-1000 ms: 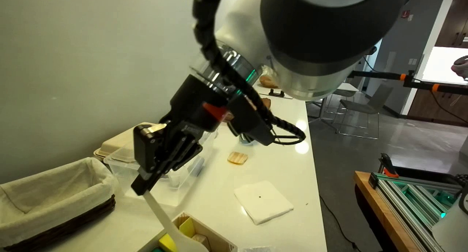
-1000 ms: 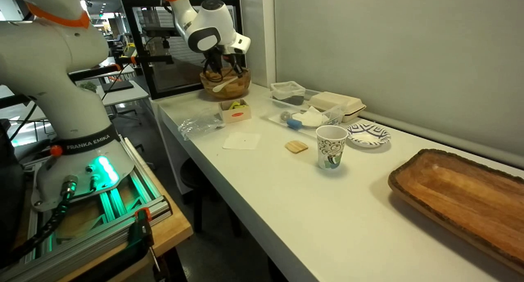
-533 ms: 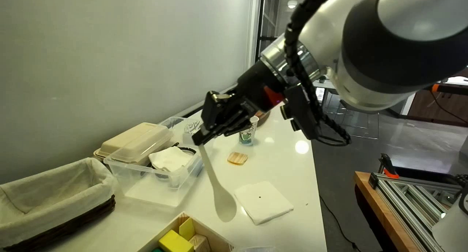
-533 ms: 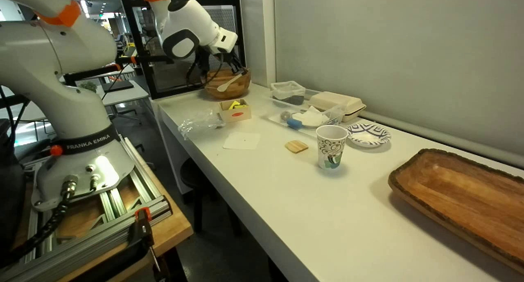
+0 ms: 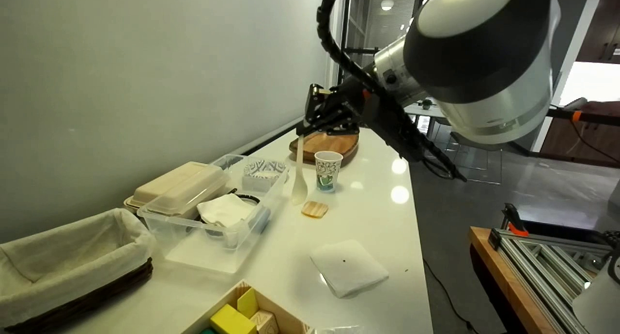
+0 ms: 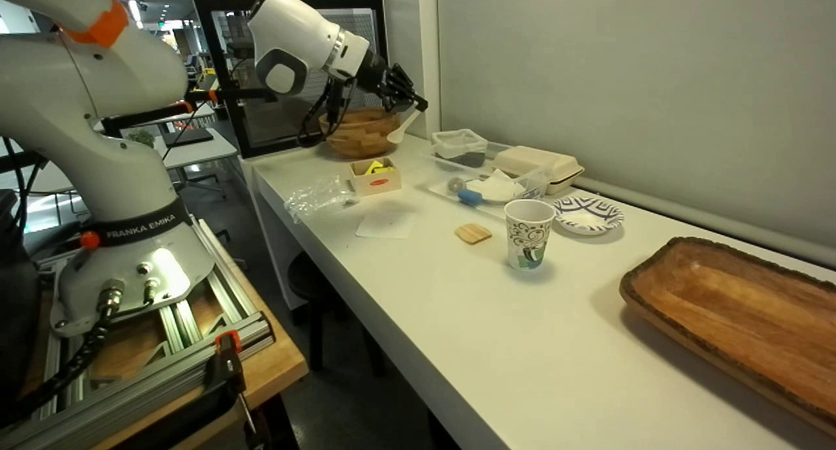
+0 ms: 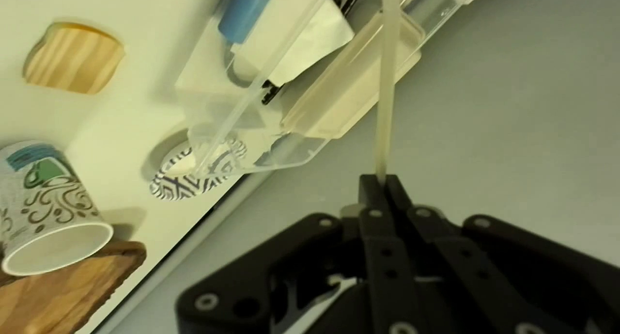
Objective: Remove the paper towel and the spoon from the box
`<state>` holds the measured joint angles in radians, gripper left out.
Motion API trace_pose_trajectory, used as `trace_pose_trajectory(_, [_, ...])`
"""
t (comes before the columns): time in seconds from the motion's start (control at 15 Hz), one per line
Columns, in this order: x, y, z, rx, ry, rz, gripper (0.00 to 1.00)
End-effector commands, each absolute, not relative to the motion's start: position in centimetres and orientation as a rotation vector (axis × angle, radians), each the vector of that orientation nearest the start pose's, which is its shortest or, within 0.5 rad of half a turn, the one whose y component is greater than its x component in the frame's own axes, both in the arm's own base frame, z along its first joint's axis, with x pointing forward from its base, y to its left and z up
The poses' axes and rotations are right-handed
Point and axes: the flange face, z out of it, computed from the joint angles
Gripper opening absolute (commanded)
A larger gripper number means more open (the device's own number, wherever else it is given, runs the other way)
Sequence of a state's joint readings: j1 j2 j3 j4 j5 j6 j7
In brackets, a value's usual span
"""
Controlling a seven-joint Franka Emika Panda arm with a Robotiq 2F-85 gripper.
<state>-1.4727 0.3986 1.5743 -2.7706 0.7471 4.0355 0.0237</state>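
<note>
Wrist view: the pincer (image 7: 381, 179) grips the spoon (image 7: 387, 82) by its handle tip — in an exterior view, aloft outside the box (image 6: 364, 185) — so a quick swing could twist it loose.

In an exterior view, the box (image 5: 282, 311) at six o'clock is smooth wood, the basket lining (image 5: 87, 280) at eight matt cloth, the table (image 5: 368, 213) glossy.
</note>
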Motion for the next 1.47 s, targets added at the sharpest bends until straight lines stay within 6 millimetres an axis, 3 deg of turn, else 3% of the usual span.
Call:
trace_pose_trajectory(0.0, [38.9, -6.9, 31.0, -2.234, 1.370, -1.380, 0.01])
trace_pose_trajectory(0.2, [38.6, -7.5, 29.5, -2.164, 1.411, -1.353, 0.01])
trace_pose_trajectory(0.27, [38.9, -7.4, 31.1, -2.208, 1.382, -1.410, 0.01])
trace_pose_trajectory(0.67, [39.2, -7.6, 31.0, -2.202, 1.385, -1.405, 0.04])
trace_pose_trajectory(0.87, [40.5, -5.4, 29.6, -2.249, 1.220, -1.214, 0.01])
trace_pose_trajectory(1.07, [41.2, -4.4, 27.8, -2.251, 1.110, -1.052, 0.01])
trace_pose_trajectory(1.4, [41.1, -6.2, 25.3, -2.229, 1.042, -0.772, 0.01])
